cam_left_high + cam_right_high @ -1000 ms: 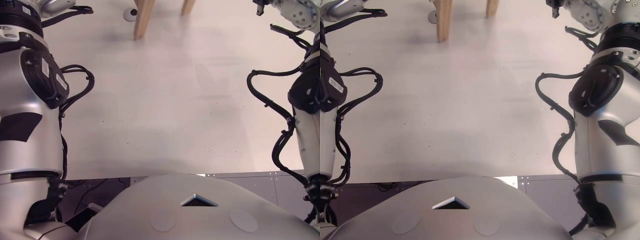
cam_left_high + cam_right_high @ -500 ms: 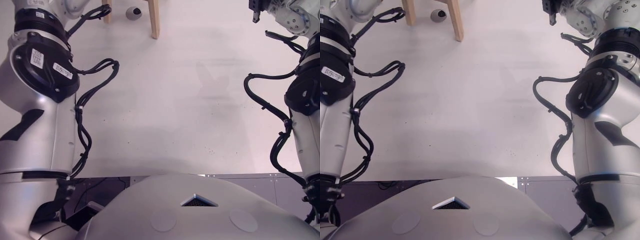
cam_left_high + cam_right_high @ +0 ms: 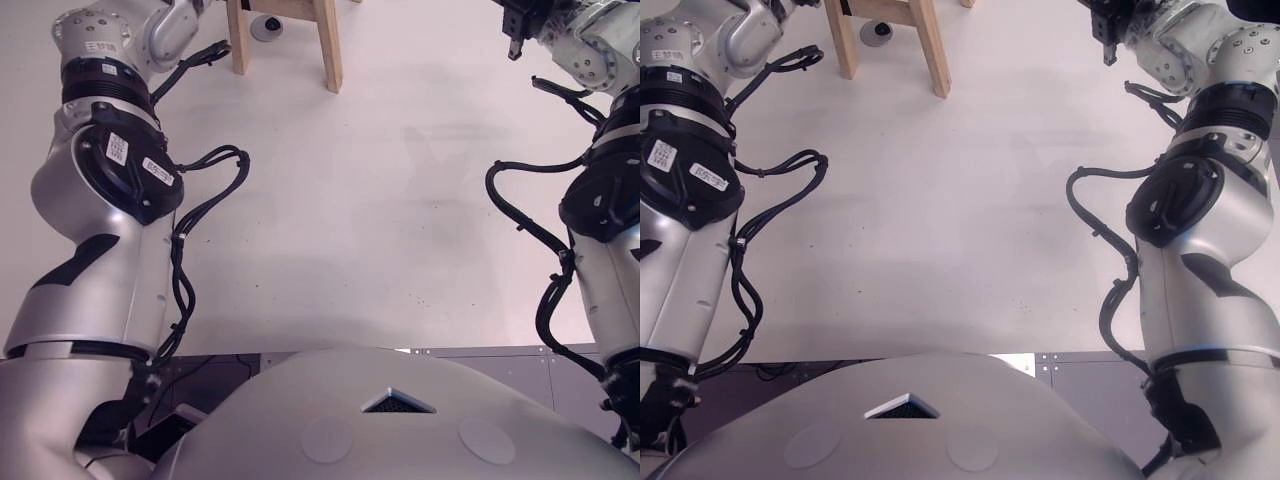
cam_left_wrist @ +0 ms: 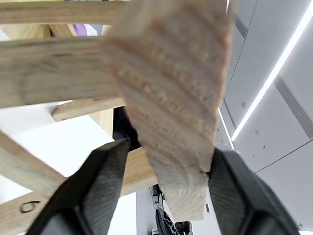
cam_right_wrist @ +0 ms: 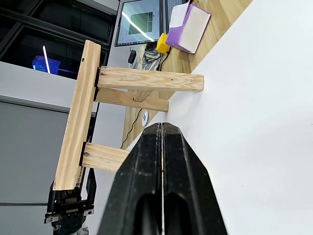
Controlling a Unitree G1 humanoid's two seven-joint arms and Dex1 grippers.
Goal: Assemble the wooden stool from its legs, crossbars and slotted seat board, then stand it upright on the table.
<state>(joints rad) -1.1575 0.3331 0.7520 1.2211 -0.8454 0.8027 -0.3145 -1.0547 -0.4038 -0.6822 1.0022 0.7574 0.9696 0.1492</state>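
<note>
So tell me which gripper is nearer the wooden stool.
Left. The left gripper is clamped on the wooden stool itself; the right gripper, shut, hangs apart from it over the table, off to its right.

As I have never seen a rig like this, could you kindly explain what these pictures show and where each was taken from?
This is a humanoid robot with two arms, each ending in a two-fingered gripper. The two wide pictures look down from its head over a white table; the other two come from cameras on its wrists. A pale wooden stool stands on its legs at the table's far left. The left gripper clamps one of the stool's wooden pieces. The right gripper is shut and holds nothing.
</note>
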